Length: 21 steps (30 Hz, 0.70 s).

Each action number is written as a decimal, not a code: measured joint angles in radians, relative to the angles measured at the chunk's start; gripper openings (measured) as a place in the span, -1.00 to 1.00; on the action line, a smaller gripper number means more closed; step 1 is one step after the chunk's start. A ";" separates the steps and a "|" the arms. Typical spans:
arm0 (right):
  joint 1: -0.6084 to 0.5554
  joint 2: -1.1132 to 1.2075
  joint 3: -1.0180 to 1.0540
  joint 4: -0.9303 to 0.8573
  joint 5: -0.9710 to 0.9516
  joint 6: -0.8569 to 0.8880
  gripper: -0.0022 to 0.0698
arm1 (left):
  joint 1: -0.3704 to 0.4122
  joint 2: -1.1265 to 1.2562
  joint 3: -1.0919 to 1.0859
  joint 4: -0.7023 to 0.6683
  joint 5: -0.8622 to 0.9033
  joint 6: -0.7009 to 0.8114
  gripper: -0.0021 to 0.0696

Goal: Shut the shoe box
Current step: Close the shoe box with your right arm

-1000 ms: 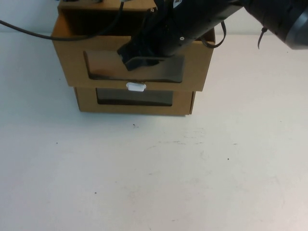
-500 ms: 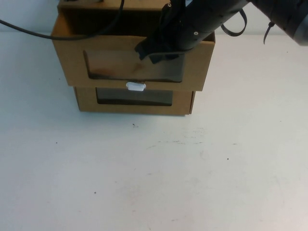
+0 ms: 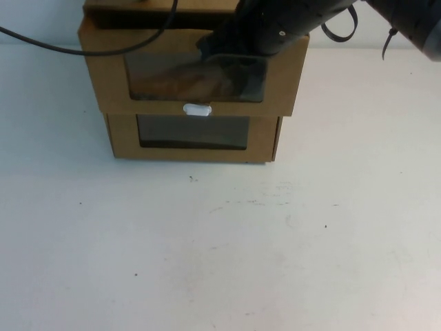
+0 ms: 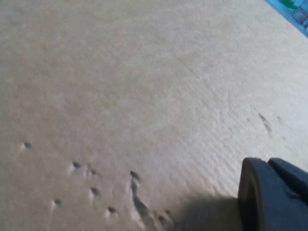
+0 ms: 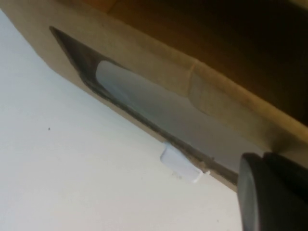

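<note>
my right gripper (image 3: 231,52) presses the shoe box (image 3: 196,76) front by the table's far edge; fingers' state i cannot tell. light, flexible cardboard, so push flat. left gripper (image 4: 274,195) over cardboard, unclear too.

Seen close and at a steep slant, the shoe box (image 5: 159,72) runs as a brown cardboard band from the upper left of the frame down to the lower right. Dark interior fills the upper right above its top edge. Along the box front lies the clear window (image 5: 144,103), pale and glossy with reflection. Just beyond the window's edge, right of centre, sits the small white pull tab (image 5: 180,165). White table (image 5: 72,183) takes up the lower left. One dark finger of the right gripper (image 5: 274,192) fills the lower right corner, apparently close against the cardboard.
</note>
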 joint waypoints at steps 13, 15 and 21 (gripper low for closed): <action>-0.037 0.066 -0.027 0.039 -0.116 0.000 -0.97 | 0.000 0.000 0.000 0.000 0.000 0.003 -0.96; -0.041 0.073 -0.037 0.048 -0.095 0.000 -0.97 | 0.000 0.000 0.000 0.000 0.000 0.003 -0.96; -0.047 0.080 -0.140 0.122 0.058 -0.057 -0.97 | 0.000 0.000 0.000 0.000 0.000 0.003 -0.96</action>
